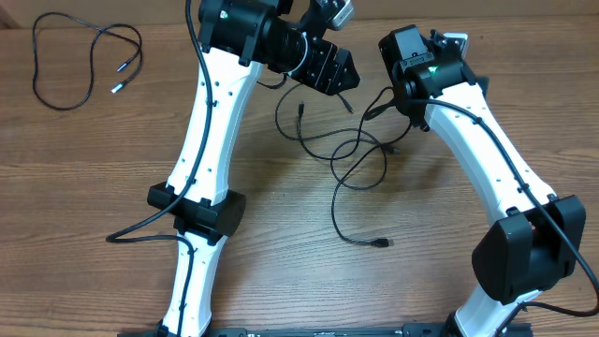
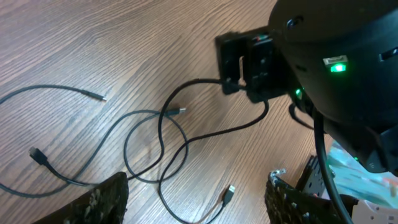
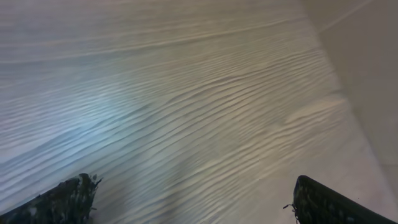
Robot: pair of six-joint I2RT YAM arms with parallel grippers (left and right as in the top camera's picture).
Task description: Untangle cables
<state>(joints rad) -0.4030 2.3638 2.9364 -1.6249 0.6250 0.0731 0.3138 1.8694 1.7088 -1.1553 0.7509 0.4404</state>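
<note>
The cables (image 1: 360,154) lie as loose, overlapping black loops on the wooden table between the two arms, except one that hangs from the right arm's wrist, with one plug end (image 1: 384,242) trailing toward the front. In the left wrist view the cables (image 2: 158,140) cross one another below the fingers, and a silver plug (image 2: 230,190) lies between them. My left gripper (image 2: 196,182) hovers open above them, holding nothing; from overhead the left gripper (image 1: 339,73) is at the tangle's far edge. My right gripper (image 3: 196,185) is open over bare wood, with no cable in its view.
A separate thin black cable (image 1: 80,56) with silver tips lies alone at the far left of the table. The right arm's wrist (image 2: 255,65) stands close in front of the left gripper, over the far side of the tangle.
</note>
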